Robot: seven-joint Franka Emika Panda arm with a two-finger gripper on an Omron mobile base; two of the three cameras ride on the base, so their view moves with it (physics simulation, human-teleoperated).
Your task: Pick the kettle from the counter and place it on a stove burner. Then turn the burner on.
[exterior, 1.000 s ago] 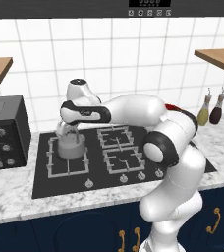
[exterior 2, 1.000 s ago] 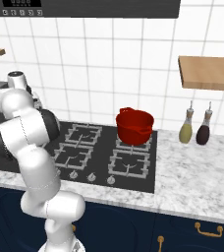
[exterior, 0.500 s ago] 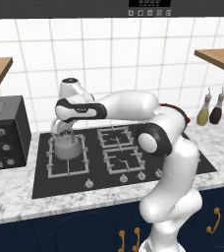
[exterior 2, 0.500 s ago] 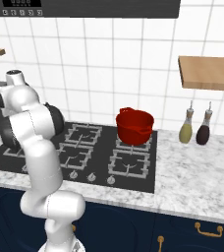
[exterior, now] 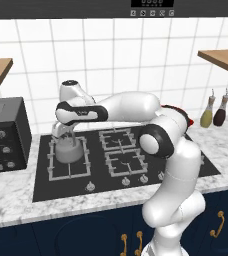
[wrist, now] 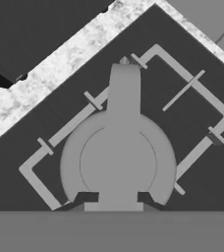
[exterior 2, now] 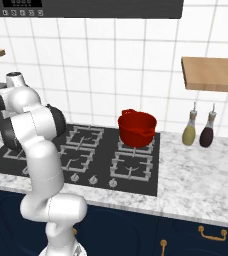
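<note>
The kettle sits over the stove burner, the big one with the wide square grate at the left end of the black cooktop. From where I stand behind the arm's left side, that puts it at about nine o'clock from the cooktop's middle. The hand hangs straight above the kettle, pointing down, fingers clamped together on the thin arched handle. Whether the kettle's base touches the grate or rides just off it, I cannot tell.

Looking down along the hand, the kettle is a round grey body with its spout pointing to twelve o'clock, framed by the square grate.

The marbled surface runs along the front and both ends of the cooktop. A black oven box stands at the far left of it, near the burner. At the right end, two bottles stand side by side against the tiled wall. A red pot rests on the back right burner, well apart from the kettle.
</note>
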